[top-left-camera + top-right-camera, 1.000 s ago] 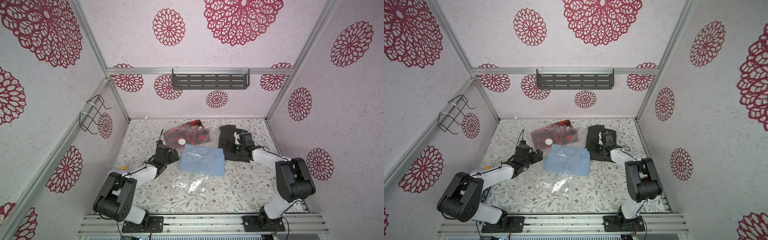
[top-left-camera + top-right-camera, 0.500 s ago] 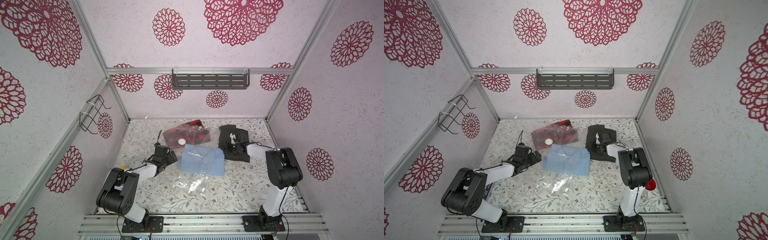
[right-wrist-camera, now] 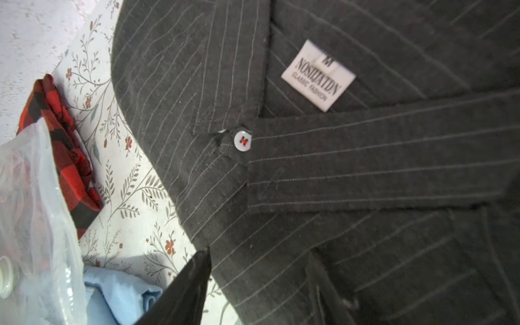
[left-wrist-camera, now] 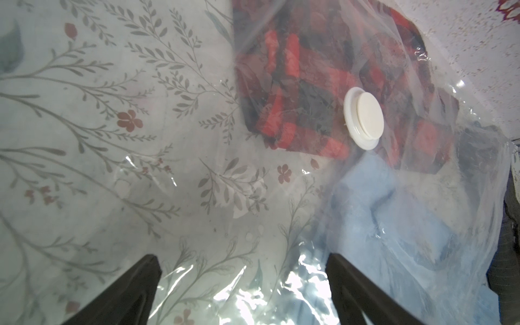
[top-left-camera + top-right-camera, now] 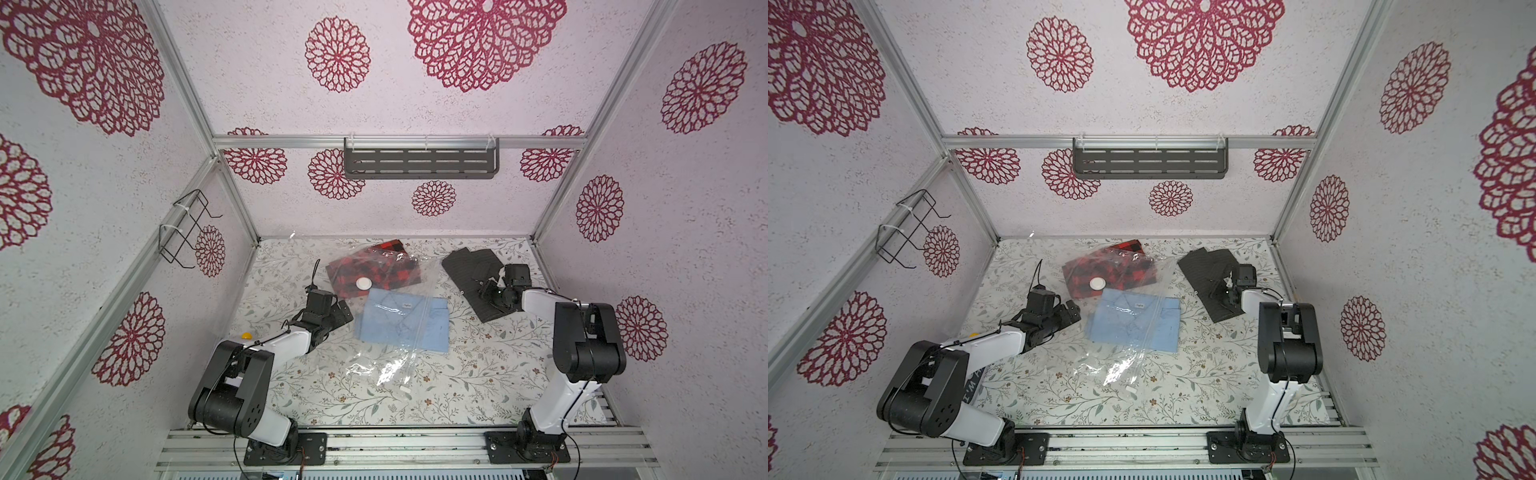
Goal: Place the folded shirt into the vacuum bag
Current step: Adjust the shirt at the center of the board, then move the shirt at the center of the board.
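The table, spread with a pale cloth printed with leafy sprigs, carries everything. A large clear crinkly plastic vacuum bag lies across its middle, reaching from near the far edge toward the near edge in both top views. Under the plastic lie a light blue folded shirt at the table's centre and, touching it on the far side, a red and black checked shirt. A dark grey pinstriped folded shirt lies flat outside the bag, near the table's far right corner and just beside the bag's right border.

The left tool sits low at the bag's left border, near the blue shirt. The left wrist view shows its fingers wide apart over crinkled plastic. The right tool rests on the pinstriped shirt with its jaws part-way in. One finger lies along the shirt's edge, but I cannot tell whether the cloth is pinched.

A round white valve disc sits on the bag over the checked shirt. A white woven label and a small white button mark the pinstriped collar.
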Robot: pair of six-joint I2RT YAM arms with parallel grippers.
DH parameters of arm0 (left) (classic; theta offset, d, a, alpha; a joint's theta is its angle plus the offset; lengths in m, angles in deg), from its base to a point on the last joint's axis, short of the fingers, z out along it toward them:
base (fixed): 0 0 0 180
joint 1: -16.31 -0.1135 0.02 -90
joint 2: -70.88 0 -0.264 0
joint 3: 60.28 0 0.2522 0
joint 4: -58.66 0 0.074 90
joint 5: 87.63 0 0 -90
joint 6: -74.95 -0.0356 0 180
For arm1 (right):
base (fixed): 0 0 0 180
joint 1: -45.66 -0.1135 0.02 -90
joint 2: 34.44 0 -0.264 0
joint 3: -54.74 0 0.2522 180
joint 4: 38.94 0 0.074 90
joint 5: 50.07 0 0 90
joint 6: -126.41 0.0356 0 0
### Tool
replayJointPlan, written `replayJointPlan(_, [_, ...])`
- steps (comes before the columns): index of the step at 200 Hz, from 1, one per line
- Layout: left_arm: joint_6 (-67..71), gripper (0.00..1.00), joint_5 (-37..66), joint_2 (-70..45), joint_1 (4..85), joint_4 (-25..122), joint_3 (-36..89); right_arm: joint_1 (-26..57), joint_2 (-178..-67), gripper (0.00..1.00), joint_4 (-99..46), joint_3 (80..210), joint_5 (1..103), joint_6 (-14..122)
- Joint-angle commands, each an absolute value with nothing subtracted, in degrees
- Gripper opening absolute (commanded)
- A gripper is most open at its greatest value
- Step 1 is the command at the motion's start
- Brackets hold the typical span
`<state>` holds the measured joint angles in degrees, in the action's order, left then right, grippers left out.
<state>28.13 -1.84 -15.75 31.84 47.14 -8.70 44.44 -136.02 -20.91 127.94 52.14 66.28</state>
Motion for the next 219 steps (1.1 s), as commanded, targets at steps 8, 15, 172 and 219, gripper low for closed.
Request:
replayJointPlan(8, [28.1,0.97,-2.6,-14.8,31.2,47.2,-9.0,38.7,-128.0,0.64,-19.0,129.8,55.6,63.1])
replayJointPlan(15, [28.2,0.97,-2.2,-15.4,30.9,47.2,-8.8,37.3,-127.1,0.64,-19.1,129.1,56.0,63.1])
replayJointPlan(172, [34.3,0.97,6.0,-20.2,21.3,48.9,-10.7,24.0,-124.9,0.47,-23.9,106.8,48.8,66.8])
replayJointPlan(219, [34.1,0.97,5.6,-19.4,20.8,48.4,-10.8,27.8,-113.1,0.48,-16.8,102.4,38.0,68.3])
